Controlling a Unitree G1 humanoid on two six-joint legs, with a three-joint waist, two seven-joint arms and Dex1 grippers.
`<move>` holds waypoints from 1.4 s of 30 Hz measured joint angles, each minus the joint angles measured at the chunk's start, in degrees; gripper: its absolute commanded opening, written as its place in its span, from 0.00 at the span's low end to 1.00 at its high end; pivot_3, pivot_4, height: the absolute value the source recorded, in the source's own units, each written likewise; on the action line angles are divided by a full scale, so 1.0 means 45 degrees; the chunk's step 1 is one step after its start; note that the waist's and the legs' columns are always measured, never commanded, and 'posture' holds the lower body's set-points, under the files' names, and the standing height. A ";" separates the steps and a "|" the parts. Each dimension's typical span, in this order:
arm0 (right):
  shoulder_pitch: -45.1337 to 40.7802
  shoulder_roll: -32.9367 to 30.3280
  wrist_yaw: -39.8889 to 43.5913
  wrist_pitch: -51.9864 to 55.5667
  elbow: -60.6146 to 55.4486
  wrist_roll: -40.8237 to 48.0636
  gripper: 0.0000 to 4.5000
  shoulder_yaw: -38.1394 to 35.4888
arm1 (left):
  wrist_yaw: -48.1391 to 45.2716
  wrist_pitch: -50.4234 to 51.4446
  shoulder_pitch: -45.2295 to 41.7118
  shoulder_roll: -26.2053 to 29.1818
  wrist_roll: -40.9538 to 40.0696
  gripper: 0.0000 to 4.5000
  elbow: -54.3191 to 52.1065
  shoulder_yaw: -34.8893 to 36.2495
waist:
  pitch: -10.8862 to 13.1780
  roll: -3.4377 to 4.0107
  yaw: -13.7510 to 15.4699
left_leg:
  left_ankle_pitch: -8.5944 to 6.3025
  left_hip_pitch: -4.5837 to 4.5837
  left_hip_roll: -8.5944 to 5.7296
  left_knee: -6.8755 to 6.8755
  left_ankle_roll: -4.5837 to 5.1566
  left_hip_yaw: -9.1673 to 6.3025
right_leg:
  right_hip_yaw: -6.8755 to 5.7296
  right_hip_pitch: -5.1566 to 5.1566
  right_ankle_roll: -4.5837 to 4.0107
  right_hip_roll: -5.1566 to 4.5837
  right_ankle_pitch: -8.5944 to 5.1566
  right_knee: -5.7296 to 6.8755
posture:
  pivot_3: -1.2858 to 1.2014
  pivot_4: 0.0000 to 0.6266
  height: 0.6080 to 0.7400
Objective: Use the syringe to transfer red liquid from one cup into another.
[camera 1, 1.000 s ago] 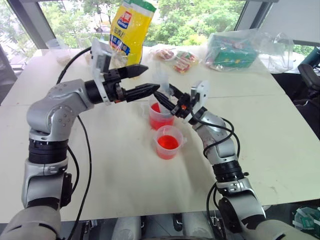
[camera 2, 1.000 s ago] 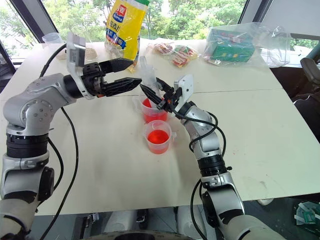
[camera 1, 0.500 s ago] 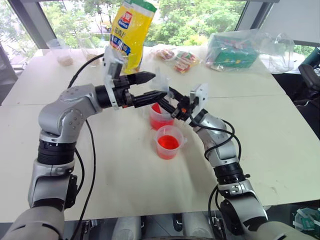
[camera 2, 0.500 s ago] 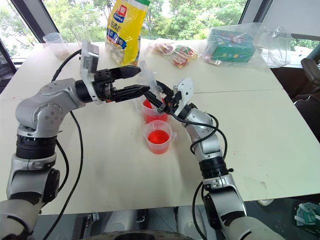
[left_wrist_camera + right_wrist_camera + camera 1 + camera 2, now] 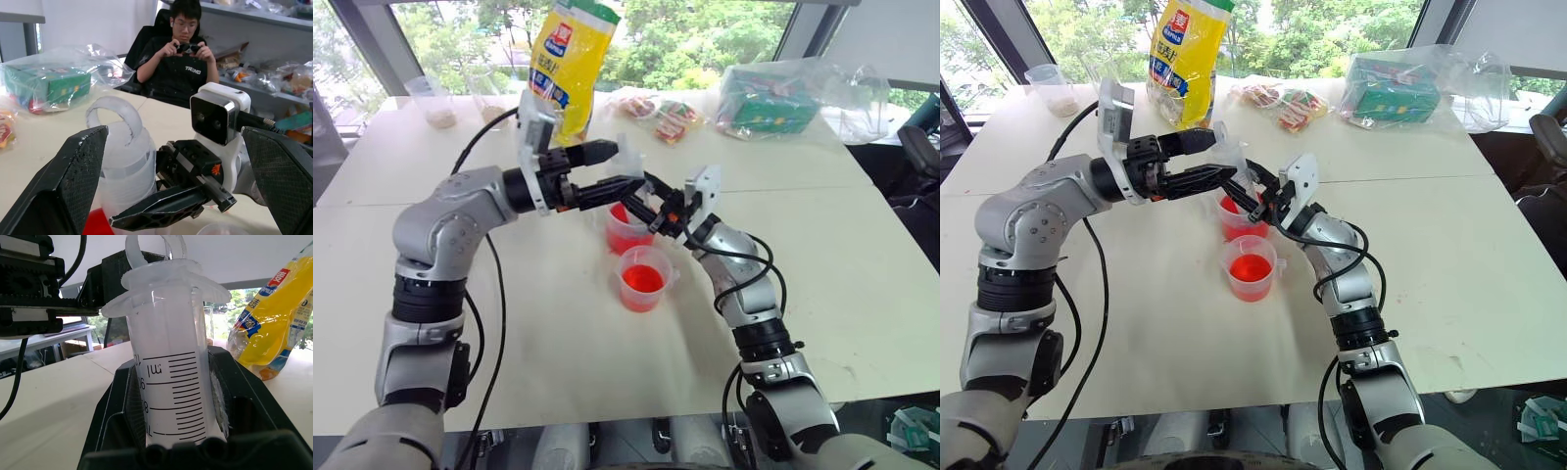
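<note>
While the right gripper clamps the large clear plastic syringe upright over the taller clear cup of red liquid, the spread-open left gripper flanks its white plunger, probably needing to close there and pull up next.

A: Any print you can read on the syringe?

B: Yes, "ml" at the head of its black scale lines, and beside it parts of numerals, likely a 10, a 9, an 8 and a 7, cut off at the barrel's edge.

A: Anything else?

B: The person's black shirt has white letters across the chest, roughly "TRNO". The yellow bag at the far side carries a red badge and blue label, too small to read.
</note>
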 measured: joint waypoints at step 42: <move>-0.0467 -0.0232 0.0574 0.0712 0.0272 0.0409 0.31 0.0045 | -0.0169 -0.0657 -0.1360 -0.0201 0.1412 0.01 0.1584 -0.0063 | 0.0000 -0.0001 0.0002 | 0.0001 0.0004 0.0000 0.0000 -0.0001 0.0000 | -0.0001 0.0007 0.0000 0.0001 0.0000 -0.0002 | 0.52 0.24 1.00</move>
